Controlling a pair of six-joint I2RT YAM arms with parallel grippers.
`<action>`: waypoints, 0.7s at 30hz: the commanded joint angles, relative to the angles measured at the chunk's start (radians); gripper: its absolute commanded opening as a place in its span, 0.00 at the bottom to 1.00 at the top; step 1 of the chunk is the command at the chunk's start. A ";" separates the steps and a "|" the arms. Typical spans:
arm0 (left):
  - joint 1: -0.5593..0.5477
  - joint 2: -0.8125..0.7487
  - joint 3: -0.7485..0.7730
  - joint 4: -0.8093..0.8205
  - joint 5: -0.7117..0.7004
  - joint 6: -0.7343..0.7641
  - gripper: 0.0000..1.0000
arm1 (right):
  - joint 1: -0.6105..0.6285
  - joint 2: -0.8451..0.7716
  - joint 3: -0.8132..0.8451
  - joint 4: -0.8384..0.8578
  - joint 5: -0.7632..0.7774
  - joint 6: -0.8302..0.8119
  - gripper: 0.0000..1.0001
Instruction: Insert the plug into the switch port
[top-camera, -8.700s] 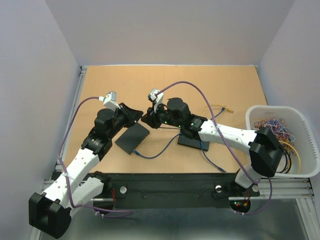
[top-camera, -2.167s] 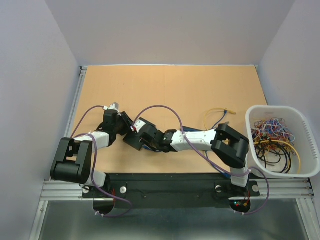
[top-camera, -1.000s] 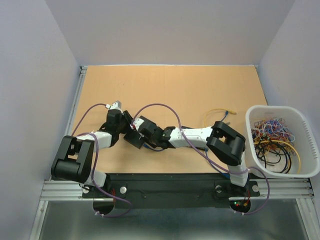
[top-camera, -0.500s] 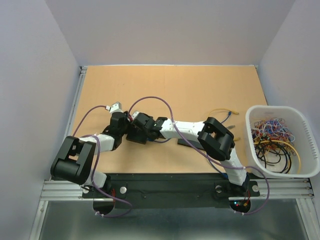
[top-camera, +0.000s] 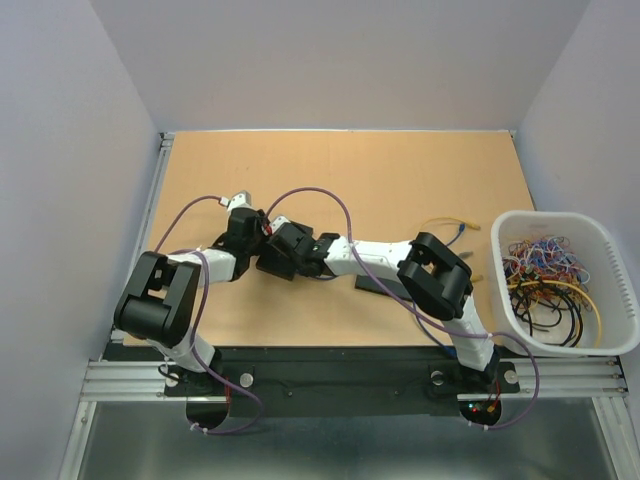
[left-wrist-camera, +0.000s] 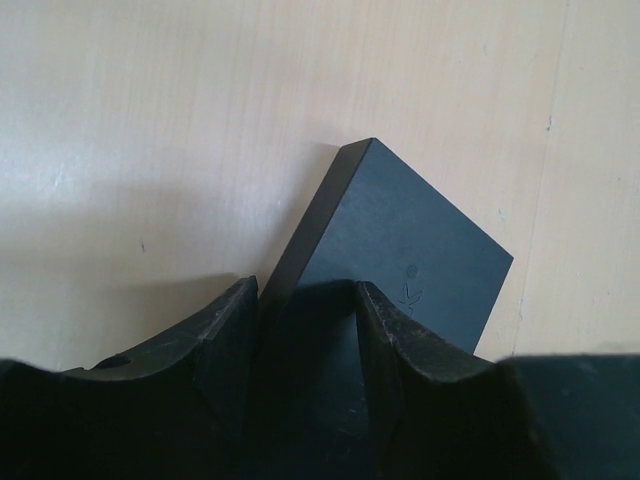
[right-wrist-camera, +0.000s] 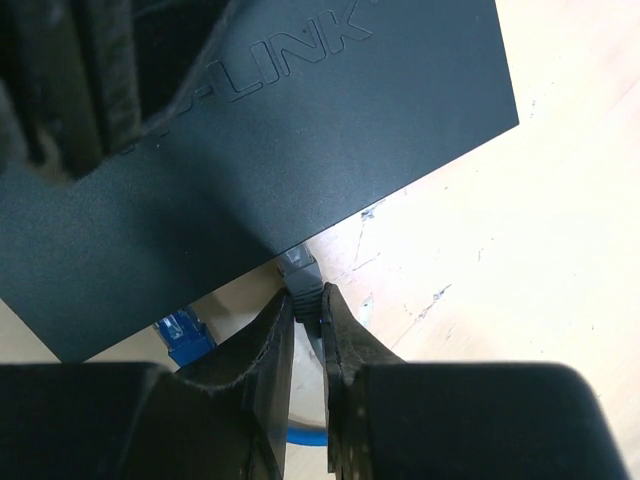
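Observation:
The black TP-LINK switch (right-wrist-camera: 300, 130) lies on the wooden table left of centre (top-camera: 272, 264). My left gripper (left-wrist-camera: 305, 300) is shut on the switch (left-wrist-camera: 410, 250), one finger on each side of its corner; in the top view the left gripper (top-camera: 247, 236) is at the switch's far-left end. My right gripper (right-wrist-camera: 308, 305) is shut on a grey plug (right-wrist-camera: 300, 270), whose tip is at the switch's port edge. From above, the right gripper (top-camera: 290, 250) is right against the switch. A blue plug (right-wrist-camera: 182, 337) sits at a neighbouring port.
A white basket (top-camera: 612, 300) full of coloured cables stands at the right edge. A yellow cable (top-camera: 445, 224) lies beside it. A second flat black box (top-camera: 385, 285) lies under the right arm. A blue cable (right-wrist-camera: 305, 440) runs below the right fingers.
Both grippers have come down to the switch on the table. The left arm's elbow has swung in, and the right arm has reached down to the plug.

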 joint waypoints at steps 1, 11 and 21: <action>-0.048 0.050 0.029 -0.130 0.294 -0.046 0.51 | 0.033 0.003 0.042 0.413 -0.129 0.085 0.00; 0.076 0.033 0.050 -0.161 0.334 -0.029 0.51 | 0.033 0.096 0.189 0.400 -0.160 0.091 0.02; 0.150 0.036 0.089 -0.189 0.329 -0.049 0.52 | 0.033 0.100 0.184 0.399 -0.047 0.076 0.43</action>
